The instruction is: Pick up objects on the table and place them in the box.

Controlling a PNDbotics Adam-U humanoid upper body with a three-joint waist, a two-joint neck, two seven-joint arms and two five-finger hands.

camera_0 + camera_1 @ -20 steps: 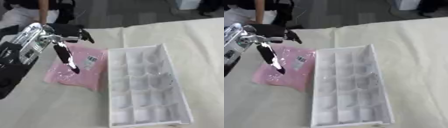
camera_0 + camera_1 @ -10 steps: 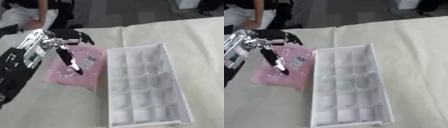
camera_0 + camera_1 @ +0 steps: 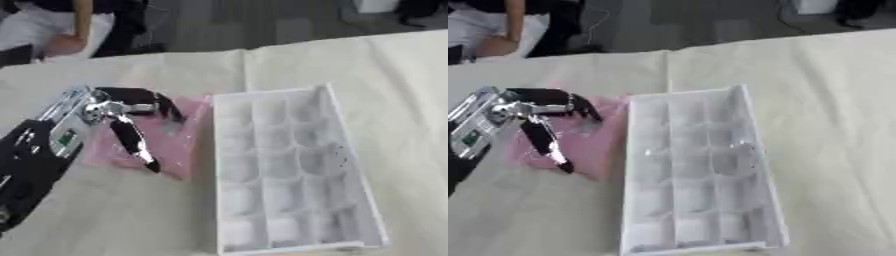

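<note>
Pink packet (image 3: 171, 145) under left hand (image 3: 122, 112)

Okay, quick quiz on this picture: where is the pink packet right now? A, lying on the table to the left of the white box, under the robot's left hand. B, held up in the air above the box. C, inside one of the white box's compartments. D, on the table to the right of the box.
A: the pink packet lies flat on the table beside the left wall of the white box, with the left hand reaching over it.
</note>
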